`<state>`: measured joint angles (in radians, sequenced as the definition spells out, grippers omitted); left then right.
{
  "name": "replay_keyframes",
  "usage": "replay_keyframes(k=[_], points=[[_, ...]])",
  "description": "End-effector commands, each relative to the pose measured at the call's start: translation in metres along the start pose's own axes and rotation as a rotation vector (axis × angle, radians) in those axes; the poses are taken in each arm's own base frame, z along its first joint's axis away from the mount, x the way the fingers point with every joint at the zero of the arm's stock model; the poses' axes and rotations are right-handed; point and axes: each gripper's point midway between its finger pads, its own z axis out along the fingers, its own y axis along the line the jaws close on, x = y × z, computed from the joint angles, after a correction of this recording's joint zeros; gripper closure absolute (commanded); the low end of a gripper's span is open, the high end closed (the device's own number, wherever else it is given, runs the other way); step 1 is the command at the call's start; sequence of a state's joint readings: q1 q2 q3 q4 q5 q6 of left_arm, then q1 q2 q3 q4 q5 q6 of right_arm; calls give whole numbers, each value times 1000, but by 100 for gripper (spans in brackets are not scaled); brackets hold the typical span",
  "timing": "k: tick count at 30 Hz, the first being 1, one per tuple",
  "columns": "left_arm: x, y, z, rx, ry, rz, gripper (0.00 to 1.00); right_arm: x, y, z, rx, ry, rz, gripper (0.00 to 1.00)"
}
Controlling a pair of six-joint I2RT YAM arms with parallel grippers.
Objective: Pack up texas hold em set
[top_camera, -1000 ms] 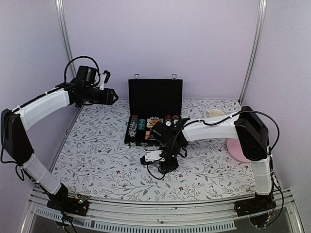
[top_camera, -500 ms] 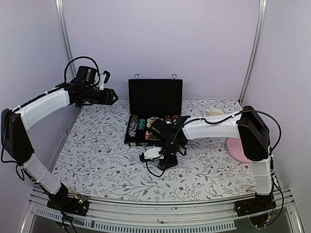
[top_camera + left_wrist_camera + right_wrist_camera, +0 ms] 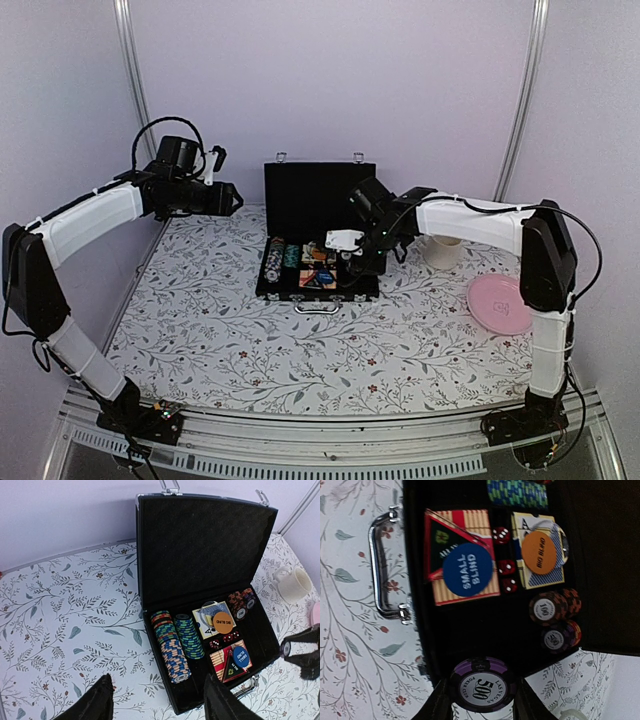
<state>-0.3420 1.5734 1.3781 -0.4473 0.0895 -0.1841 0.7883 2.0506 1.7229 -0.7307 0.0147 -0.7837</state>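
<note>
The black briefcase (image 3: 200, 545) stood open at the far middle of the flowered table (image 3: 200, 330), its lid upright with two silver latches (image 3: 170, 490) on top and a silver handle (image 3: 380, 565) on the near edge. Inside, two rows of striped chips (image 3: 170, 647) lay on the left. The middle held two card decks (image 3: 212, 617): the far one carried an orange button (image 3: 223, 622), the near one a blue button (image 3: 241, 657) and a black triangle token (image 3: 231, 667), with red dice (image 3: 224, 640) between. Dark chips (image 3: 241, 605) sat at the far right. The right gripper (image 3: 481, 702) pinched a purple 500 chip (image 3: 482, 685) over the case's right end. The left gripper (image 3: 160, 700) hung spread wide, left of the case.
</note>
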Motion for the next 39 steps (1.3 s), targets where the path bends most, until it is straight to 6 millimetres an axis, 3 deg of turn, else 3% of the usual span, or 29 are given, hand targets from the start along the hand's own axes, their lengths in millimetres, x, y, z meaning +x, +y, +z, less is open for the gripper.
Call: replay_keyframes(k=[1, 7, 20, 39], points=[[2, 6, 5, -3, 10, -14, 38, 11, -47, 4, 148, 21, 11, 75], [3, 5, 5, 3, 12, -16, 38, 27, -78, 23, 253, 69, 36, 75], [3, 6, 5, 6, 17, -20, 37, 45, -97, 60, 327, 135, 27, 75], [5, 8, 8, 19, 27, -40, 37, 66, -111, 88, 349, 171, 11, 73]])
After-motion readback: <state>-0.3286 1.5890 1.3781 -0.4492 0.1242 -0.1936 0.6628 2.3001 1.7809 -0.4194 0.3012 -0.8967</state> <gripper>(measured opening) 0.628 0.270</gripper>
